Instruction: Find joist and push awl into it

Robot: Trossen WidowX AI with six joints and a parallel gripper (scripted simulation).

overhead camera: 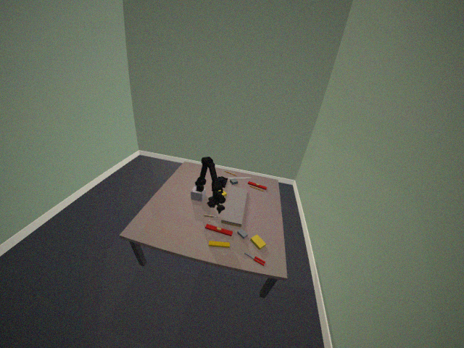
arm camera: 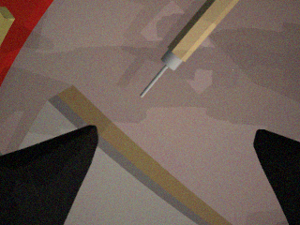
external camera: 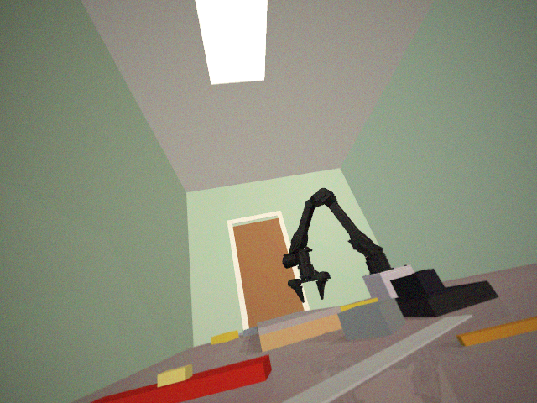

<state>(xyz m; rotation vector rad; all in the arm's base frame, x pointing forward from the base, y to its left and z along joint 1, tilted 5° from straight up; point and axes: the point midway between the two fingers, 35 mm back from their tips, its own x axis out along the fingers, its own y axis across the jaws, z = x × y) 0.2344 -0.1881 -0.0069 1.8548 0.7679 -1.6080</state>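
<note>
The awl (overhead camera: 208,215) (arm camera: 202,35) lies on the table beside the panel's near end; the wrist view shows its pale wooden handle, grey collar and thin metal tip. My gripper (overhead camera: 216,206) (external camera: 312,299) (arm camera: 175,133) is open and empty, pointing down above the area by the panel's near edge; in the wrist view the awl is ahead of the fingers. The floor panel (overhead camera: 235,209) (arm camera: 127,192) is a grey slab with a wood-coloured side. The dark tray (overhead camera: 223,180) (external camera: 468,295) is behind the arm, with a dark block (external camera: 418,281) standing up in it. No hole is visible.
A red level (overhead camera: 218,229) (arm camera: 16,30), yellow bar (overhead camera: 219,243), grey block (overhead camera: 242,233), yellow block (overhead camera: 258,241) and red-handled tool (overhead camera: 259,260) lie near the front. Another red level (overhead camera: 257,185) (external camera: 225,376) and a pale strip (external camera: 377,360) lie toward the back.
</note>
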